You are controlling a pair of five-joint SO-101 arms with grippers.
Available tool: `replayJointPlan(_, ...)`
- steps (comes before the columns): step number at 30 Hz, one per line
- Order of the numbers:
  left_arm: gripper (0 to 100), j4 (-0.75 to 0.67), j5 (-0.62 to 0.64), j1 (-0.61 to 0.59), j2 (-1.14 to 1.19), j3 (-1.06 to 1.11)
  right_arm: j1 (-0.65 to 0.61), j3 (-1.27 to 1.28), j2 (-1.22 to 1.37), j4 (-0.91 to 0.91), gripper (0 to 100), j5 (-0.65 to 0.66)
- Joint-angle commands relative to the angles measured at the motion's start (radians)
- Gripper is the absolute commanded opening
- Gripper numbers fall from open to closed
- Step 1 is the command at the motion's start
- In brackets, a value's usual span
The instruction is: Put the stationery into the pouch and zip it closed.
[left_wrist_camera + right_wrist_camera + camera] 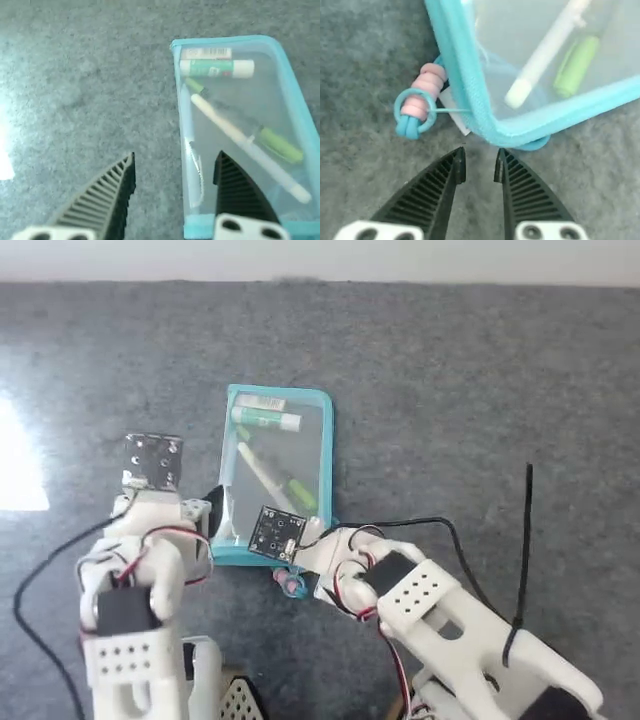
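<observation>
Pouch: the clear pouch [326, 455] with the blue edge is lying flat in the middle of the gray table [450, 370]. Its long sides are running from 12 o'clock to 6 o'clock in the high view.
Glue stick: the glue stick [265, 419] is lying inside the pouch, across its 12 o'clock end.
Pens: a white pen [265, 472] and a green pen [303, 492] are lying inside the pouch too, slanting down toward 5 o'clock.
Zip pull: a blue loop with pink beads [422, 97] is hanging off the pouch's 6 o'clock end and resting on the table.
Left pincer: the left pincer [175, 157] is hovering at the pouch's 9 o'clock side. Its fingers are spreading wide and gripping nothing. One finger is over the pouch and the other is over the table.
Right pincer: the right pincer [480, 151] is waiting just past the pouch's 5 o'clock corner, near the bead loop. Its fingers are leaving a small gap and pinching nothing.
</observation>
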Motion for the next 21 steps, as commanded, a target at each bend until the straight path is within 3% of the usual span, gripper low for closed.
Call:
replayJointPlan(1, 24, -0.041, 0.015, -0.061, 0.178, -0.125, -0.005, 0.003, -0.039, -0.082, 10.6, 0.002)
replayJointPlan(8, 24, -0.032, 0.012, -0.137, 0.370, -0.275, 0.044, 0.003, -0.028, -0.160, 10.5, 0.009)
replayJointPlan(17, 24, 0.117, 0.018, -0.164, 0.482, -0.460, 0.042, 0.074, -0.045, -0.157, 10.5, 0.031)
replayJointPlan(21, 24, 0.120, 0.068, -0.233, 0.511, -0.498, 0.042, 0.064, -0.137, -0.094, 10.5, -0.061)
